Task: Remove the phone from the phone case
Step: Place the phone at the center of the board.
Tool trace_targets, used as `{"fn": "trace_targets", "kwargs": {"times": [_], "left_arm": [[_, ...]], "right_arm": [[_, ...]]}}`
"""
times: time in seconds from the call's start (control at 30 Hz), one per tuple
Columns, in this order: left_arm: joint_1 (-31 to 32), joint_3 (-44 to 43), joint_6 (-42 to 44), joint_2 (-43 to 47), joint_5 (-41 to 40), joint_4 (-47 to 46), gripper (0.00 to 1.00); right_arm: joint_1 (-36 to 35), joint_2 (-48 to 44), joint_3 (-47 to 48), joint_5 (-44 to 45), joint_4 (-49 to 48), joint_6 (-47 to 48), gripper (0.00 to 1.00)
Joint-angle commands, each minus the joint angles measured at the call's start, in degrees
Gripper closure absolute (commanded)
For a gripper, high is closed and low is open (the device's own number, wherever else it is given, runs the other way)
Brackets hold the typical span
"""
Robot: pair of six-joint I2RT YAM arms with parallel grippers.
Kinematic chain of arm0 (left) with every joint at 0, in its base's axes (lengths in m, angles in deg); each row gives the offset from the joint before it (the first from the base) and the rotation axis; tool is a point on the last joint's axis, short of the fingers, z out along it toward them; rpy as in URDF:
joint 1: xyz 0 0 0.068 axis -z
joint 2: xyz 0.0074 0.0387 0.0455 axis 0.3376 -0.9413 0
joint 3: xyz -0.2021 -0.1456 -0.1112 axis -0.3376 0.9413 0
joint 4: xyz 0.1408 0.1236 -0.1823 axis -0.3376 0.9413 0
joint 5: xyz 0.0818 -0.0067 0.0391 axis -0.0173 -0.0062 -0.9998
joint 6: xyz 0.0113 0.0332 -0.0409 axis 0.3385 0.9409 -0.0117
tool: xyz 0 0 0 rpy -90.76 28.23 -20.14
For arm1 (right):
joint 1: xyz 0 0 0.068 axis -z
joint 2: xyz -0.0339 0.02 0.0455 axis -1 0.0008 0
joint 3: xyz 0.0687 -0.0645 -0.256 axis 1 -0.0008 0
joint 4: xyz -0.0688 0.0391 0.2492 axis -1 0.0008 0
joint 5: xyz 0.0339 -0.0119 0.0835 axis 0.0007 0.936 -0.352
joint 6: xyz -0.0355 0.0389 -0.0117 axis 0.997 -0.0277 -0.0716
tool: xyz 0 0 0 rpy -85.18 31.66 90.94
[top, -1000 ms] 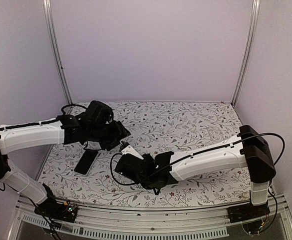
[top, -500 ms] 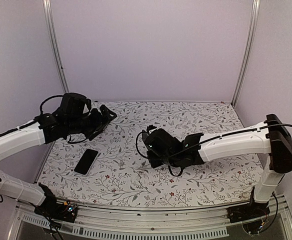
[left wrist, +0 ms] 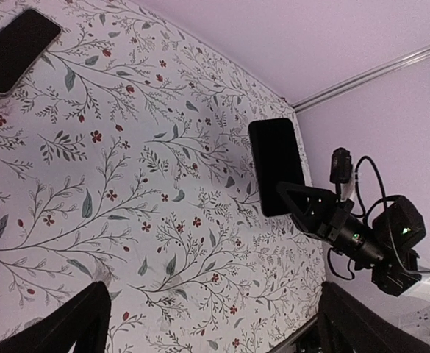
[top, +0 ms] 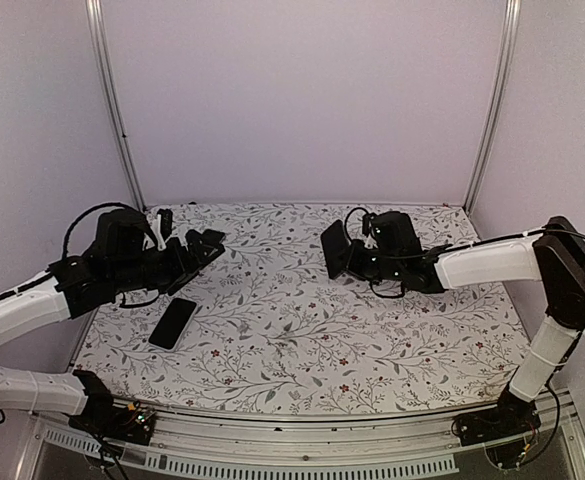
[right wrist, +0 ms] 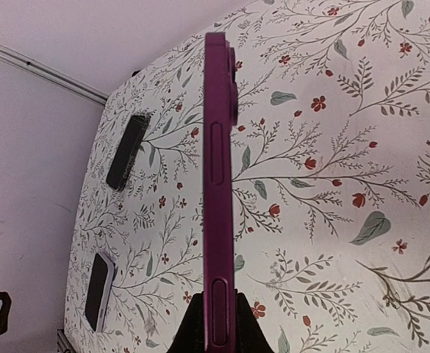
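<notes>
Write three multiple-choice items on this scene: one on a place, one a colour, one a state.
1. The flat phone lies: A on the table's near-left part; B at its far-right corner; C against the wall.
2. The held phone's edge, in the right tool, is: A white; B magenta; C green.
3. The left tool is: A shut on a phone; B open, empty; C out of view.
Key: A, the top view shows it there; B, seen edge-on at the right wrist; B, fingers wide apart.
</notes>
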Motion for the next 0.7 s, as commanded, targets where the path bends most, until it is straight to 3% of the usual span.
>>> {"fn": "trace_targets", "kwargs": {"times": [0.0,0.3,0.67], "left_arm": [[-0.56,1.69,1.52,1.9,3.11,-2.61,0.01],[-0.5,3.84,1.52,5.64,3.84,-1.56,0.01],[-0.47,4.07,1.78,7.3,4.04,0.07,0.01]], "right_arm": [[2.72,5.38,3.97,-8.52,-12.2,-6.27,1.0],[6.83,17.35,12.96,-13.63,-12.94,-9.77,1.0],[7.53,24.62,13.86,-16.04,-16.2,-14.62,1.0]]}}
